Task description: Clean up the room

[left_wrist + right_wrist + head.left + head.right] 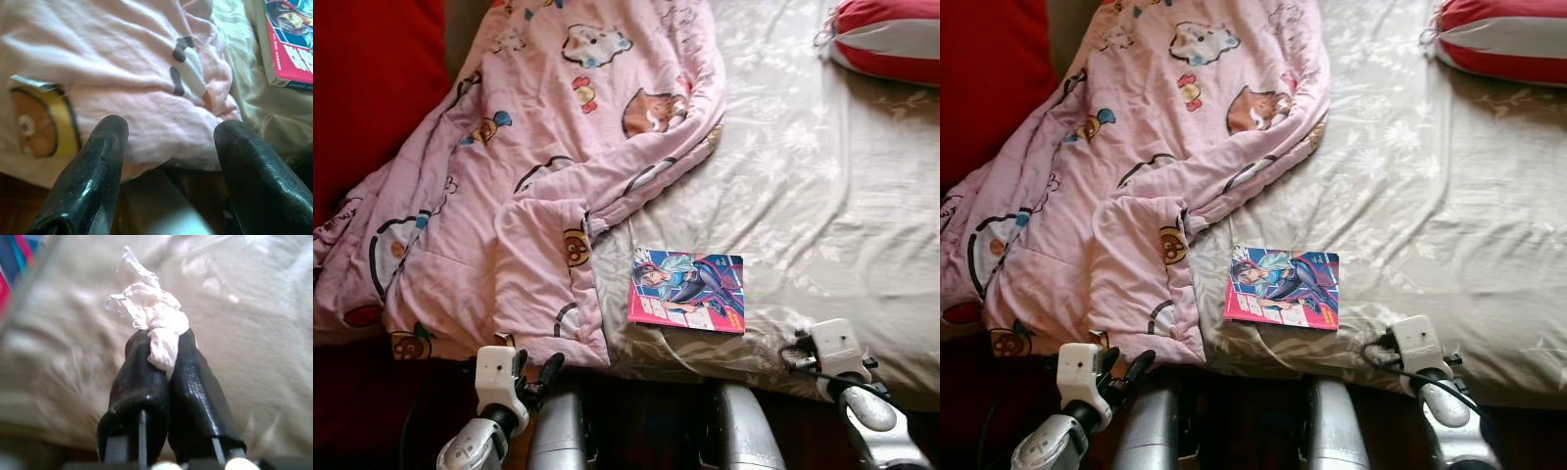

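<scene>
- Beige floral sheet [822,206] covered the bed in front of me, rumpled toward its near edge.
- Across the bed's left half sprawled a pink blanket [509,176] printed with cartoon animals, bunched up, its lower corner hanging over the near edge.
- On my far left, beyond the blanket, stood something solid red [367,88]; I could not tell what it was.
- A comic book [687,291] with a bright pink and blue cover lay flat on the sheet, just beside the blanket's folded corner and close to the near edge.
- At the far right corner of the bed rested a red and white striped pillow [891,39].
- My left gripper [168,134] hung low at the bed's edge, just below the blanket's drooping corner; its jaws were spread wide apart and grasped nothing, with pink cloth showing between them.
- In the left wrist view the comic book's spine and pink cover lay off to one side on the sheet.
- My right gripper [164,350] sat at the near edge of the bed, to the right of the comic book, its jaws clenched on a crumpled white tissue [149,311].
- The tissue stuck out past my fingertips [139,357] in a twisted wad, above the beige sheet; the picture was soft there, so it might have been thin plastic rather than paper.
- My two silver legs [744,431] showed below the bed's edge, between the arms.
</scene>
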You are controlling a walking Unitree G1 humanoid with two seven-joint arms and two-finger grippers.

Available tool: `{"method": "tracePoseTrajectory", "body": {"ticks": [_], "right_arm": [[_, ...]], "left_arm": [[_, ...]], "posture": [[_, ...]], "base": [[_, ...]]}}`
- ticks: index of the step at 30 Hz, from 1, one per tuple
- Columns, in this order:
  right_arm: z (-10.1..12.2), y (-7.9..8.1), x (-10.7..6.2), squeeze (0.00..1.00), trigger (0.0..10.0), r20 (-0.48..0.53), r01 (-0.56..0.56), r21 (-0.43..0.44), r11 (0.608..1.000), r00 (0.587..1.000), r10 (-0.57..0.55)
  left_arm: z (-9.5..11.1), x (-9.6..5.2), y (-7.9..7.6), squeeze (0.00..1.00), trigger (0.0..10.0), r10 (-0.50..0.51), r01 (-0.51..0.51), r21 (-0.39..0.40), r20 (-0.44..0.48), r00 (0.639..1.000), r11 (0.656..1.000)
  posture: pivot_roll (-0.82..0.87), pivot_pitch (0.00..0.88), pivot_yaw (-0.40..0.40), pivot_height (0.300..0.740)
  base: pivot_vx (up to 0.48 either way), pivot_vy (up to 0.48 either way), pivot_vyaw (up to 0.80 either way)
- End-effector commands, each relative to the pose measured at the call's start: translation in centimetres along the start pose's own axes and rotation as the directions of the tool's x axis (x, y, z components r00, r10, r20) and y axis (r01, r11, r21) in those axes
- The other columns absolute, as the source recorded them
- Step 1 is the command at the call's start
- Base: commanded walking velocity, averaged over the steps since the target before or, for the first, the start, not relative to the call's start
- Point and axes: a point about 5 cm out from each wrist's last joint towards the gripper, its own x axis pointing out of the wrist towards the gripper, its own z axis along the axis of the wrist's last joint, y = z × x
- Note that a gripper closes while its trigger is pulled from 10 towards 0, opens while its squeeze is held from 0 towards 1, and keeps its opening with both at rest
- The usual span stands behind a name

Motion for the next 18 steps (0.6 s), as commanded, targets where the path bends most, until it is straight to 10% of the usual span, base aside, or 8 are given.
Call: {"method": "tracePoseTrajectory", "body": {"ticks": [1, 10, 18], "right_arm": [[-0.6, 0.5, -0.8, 0.00, 10.0, 0.022, 0.022, 0.179, 0.984, 0.999, -0.026], [-3.9, 5.1, -2.4, 0.00, 10.0, -0.062, 0.046, 0.329, 0.943, 0.998, -0.027], [-5.9, 5.3, -2.9, 0.00, 10.0, -0.185, 0.068, 0.375, 0.924, 0.983, 0.003]], "left_arm": [[-1.2, -0.4, 0.7, 0.00, 10.0, 0.031, -0.031, 0.002, -0.044, 0.999, 1.000], [-1.2, 1.9, 0.7, 0.00, 10.0, 0.002, -0.001, 0.032, -0.057, 0.998, 0.999], [-2.1, 2.8, 0.8, 0.00, 10.0, 0.006, -0.003, 0.034, -0.091, 0.996, 0.999]], "posture": [[0.05, 0.194, 0.053, 0.615], [0.04, 0.113, 0.070, 0.635], [0.02, 0.058, 0.069, 0.680]], "base": [[0.000, 0.000, 0.00], [0.000, 0.000, 0.00], [0.000, 0.000, 0.00]]}}
